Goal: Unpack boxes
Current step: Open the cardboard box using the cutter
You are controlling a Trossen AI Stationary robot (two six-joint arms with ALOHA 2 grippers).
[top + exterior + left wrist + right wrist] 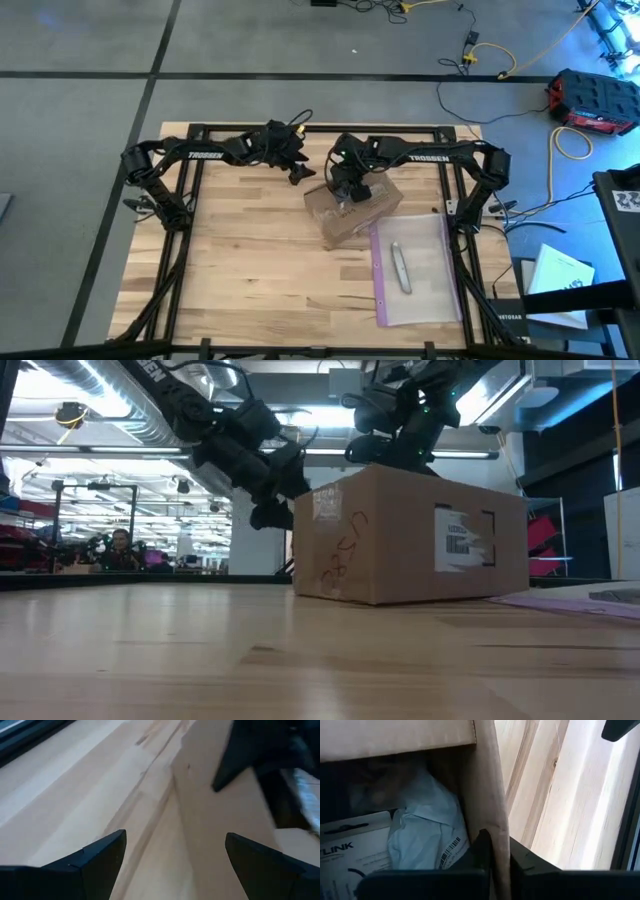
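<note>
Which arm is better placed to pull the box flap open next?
Right. The right gripper is shut on the flap of the box, with packages visible inside. The left gripper hangs open beside the box, holding nothing.

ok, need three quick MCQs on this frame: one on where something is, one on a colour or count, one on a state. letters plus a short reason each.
1. Where does the clear bag lie relative to the box?
A. beside it, toward the right arm's side and the table's near edge
B. on top of it
C. under the left arm

2. What colour is the bag's zip edge?
A. green
B. purple
C. red

3. What is the right gripper doing?
A. hanging open, clear of the box
B. shut on the box's flap
C. holding the grey tool

Answers:
1 A: the high view shows the bag flat on the table next to the box.
2 B: a purple strip runs along its edge.
3 B: the right gripper pinches the flap; the grey tool lies on the bag.
</note>
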